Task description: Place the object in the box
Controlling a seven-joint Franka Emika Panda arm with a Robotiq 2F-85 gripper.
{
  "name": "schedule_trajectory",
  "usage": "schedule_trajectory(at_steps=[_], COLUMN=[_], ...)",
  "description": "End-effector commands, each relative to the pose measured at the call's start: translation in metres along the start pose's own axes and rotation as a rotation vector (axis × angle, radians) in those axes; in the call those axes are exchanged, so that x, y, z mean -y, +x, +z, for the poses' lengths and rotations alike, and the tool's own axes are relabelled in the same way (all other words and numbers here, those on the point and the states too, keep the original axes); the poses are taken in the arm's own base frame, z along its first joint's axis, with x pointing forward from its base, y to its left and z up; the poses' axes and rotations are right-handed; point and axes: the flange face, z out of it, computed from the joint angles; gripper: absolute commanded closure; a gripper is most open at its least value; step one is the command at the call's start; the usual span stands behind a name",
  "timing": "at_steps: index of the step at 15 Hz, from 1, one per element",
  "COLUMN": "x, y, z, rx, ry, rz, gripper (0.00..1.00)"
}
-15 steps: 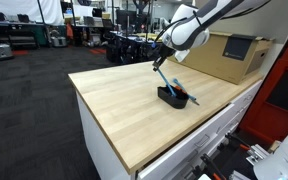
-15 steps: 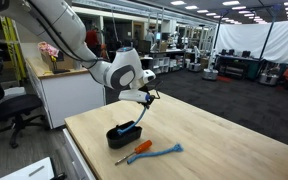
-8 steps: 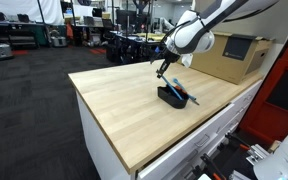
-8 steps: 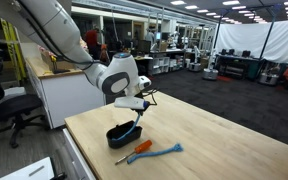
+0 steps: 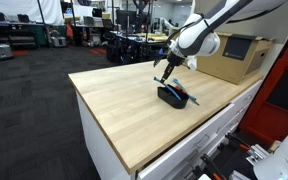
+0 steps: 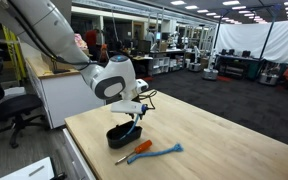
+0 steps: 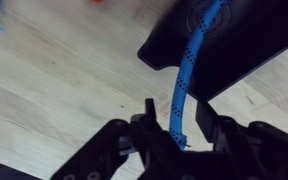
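My gripper (image 7: 174, 125) is opening around a thin blue rope with dark specks (image 7: 187, 70). The rope slants down from the jaws, and its far end lies inside the small black box (image 7: 244, 50). In both exterior views the gripper (image 5: 164, 72) (image 6: 134, 112) hangs just above the box (image 5: 170, 97) (image 6: 117, 136), which stands on the wooden table, and the rope (image 6: 132, 125) reaches down into it.
A red-orange item (image 6: 139, 148) and a pale-blue item (image 6: 167, 150) lie on the table beside the black box. A large brown cardboard box (image 5: 229, 55) stands at the back of the table. The table edge (image 5: 104, 120) is near.
The gripper has come down toward the black box with the blue rope, and the rope's lower end has gone deeper into the box.
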Motion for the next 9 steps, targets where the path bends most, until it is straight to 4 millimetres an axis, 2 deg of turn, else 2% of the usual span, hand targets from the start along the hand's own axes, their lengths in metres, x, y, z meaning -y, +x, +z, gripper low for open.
schedule_trajectory(at_steps=[1,4,9], x=[0.002,0.0,-0.021], y=[-0.009,-0.009,-0.019], z=[-0.007,-0.01,-0.021], rx=[-0.008,0.007,0.15], ry=[-0.015,-0.019,-0.109], rz=[-0.029,-0.038,-0.053], gripper=[0.22,0.02,0.0])
